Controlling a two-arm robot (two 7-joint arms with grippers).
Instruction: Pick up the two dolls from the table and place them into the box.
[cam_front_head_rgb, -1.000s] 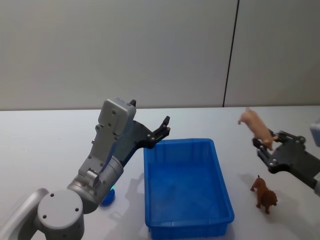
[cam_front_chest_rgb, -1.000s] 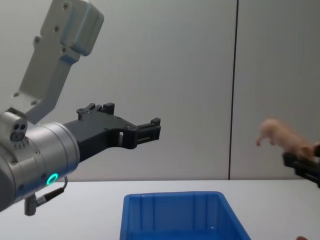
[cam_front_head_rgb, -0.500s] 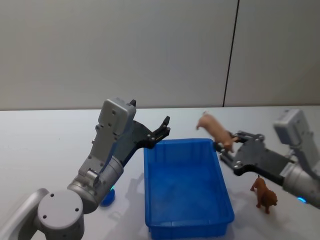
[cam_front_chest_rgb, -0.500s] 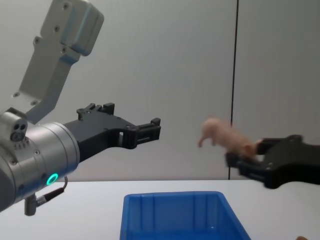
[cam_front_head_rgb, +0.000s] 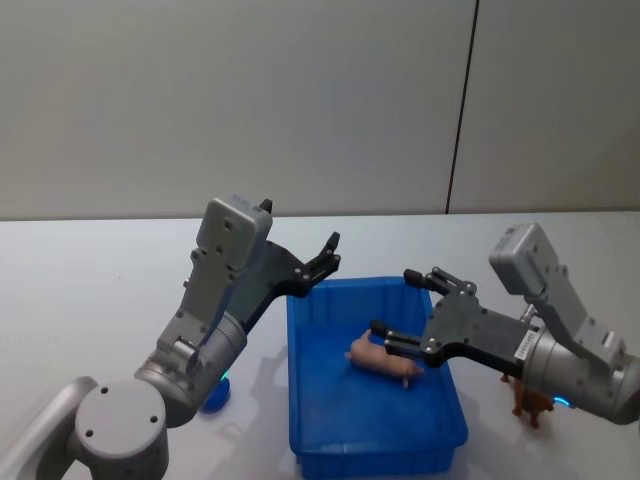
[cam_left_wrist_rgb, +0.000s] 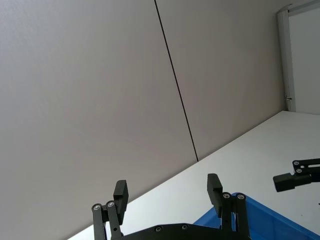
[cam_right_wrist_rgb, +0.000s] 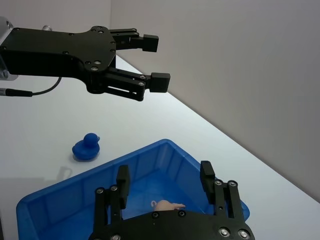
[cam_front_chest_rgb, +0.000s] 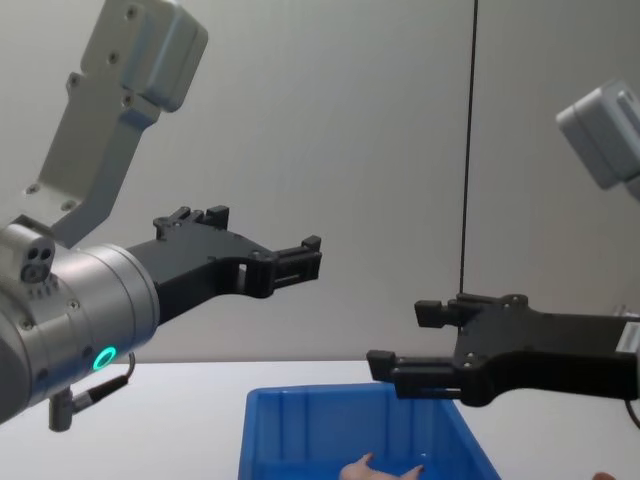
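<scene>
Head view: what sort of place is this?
Likely a robot test bench in a lab: a plain white table, a bare grey panelled wall, and a blue box with a pink doll inside and a blue duck near it.

The white table (cam_front_head_rgb: 80, 285) bears a blue box (cam_front_head_rgb: 380, 458); blue duck (cam_right_wrist_rgb: 87, 147); brown dog doll (cam_front_head_rgb: 530, 408).

Bright, even indoor light, soft faint shadows on the table (cam_front_head_rgb: 80, 285) beside the box (cam_front_head_rgb: 330, 405), frames crisp.
</scene>
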